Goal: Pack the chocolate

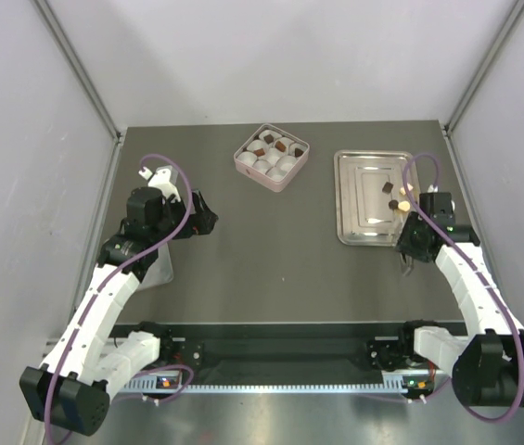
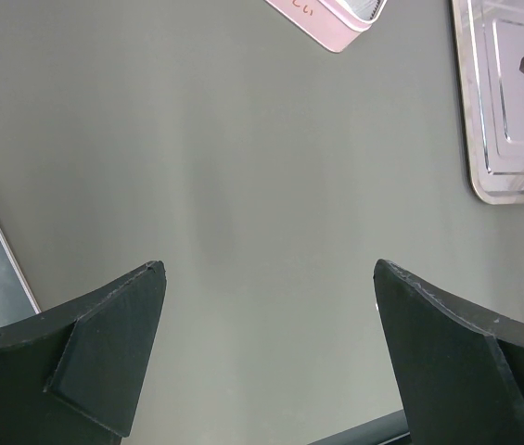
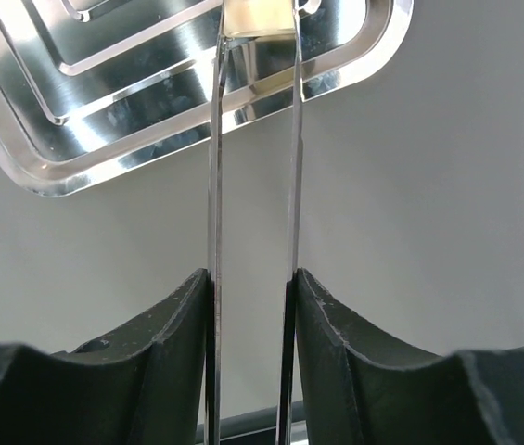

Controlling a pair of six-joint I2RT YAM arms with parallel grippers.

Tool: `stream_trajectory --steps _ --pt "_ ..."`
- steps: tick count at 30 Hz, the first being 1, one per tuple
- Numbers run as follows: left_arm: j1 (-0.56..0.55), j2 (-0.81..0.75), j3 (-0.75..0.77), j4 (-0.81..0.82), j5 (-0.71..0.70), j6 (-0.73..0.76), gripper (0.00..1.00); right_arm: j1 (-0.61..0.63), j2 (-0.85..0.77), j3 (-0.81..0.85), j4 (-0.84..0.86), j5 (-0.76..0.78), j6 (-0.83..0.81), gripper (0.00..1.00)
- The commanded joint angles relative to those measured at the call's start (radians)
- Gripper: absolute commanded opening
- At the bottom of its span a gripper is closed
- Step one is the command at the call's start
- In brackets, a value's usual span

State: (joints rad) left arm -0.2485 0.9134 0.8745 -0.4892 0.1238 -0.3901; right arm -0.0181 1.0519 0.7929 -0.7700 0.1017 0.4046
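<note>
Mid-pick, our right gripper (image 3: 252,278) pinches tweezers (image 3: 215,185) whose tips flank a cream chocolate (image 3: 257,17) on the steel tray (image 3: 104,139), left gripper (image 2: 271,269) spread idle; next we should squeeze, lift, and carry it to the pink box (image 1: 285,185).

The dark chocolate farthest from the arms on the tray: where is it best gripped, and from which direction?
Probably across two opposite side faces of the dark chocolate, from straight above: it lies low on the flat tray, touching nothing else, leaving only top and sides reachable.

chocolate (image 1: 267,139) in box (image 1: 240,163) at table's (image 1: 271,250) back centre and on tray (image 1: 359,221) to its right
</note>
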Motion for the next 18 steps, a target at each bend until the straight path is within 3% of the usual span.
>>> stream_trajectory --steps 1,4,12,18 --pt "-0.002 -0.015 -0.002 0.052 0.010 0.007 0.99 -0.011 -0.006 0.066 0.051 -0.020 -0.015 0.36" --pt "-0.002 -0.013 0.000 0.054 0.010 0.007 0.99 0.010 -0.001 0.114 0.049 -0.017 -0.016 0.35" --pt "-0.003 -0.015 0.001 0.051 0.007 0.008 0.99 0.239 0.117 0.339 0.058 0.058 0.019 0.35" --pt "-0.002 -0.015 0.001 0.049 0.002 0.008 0.99 0.427 0.342 0.552 0.156 0.096 -0.019 0.36"
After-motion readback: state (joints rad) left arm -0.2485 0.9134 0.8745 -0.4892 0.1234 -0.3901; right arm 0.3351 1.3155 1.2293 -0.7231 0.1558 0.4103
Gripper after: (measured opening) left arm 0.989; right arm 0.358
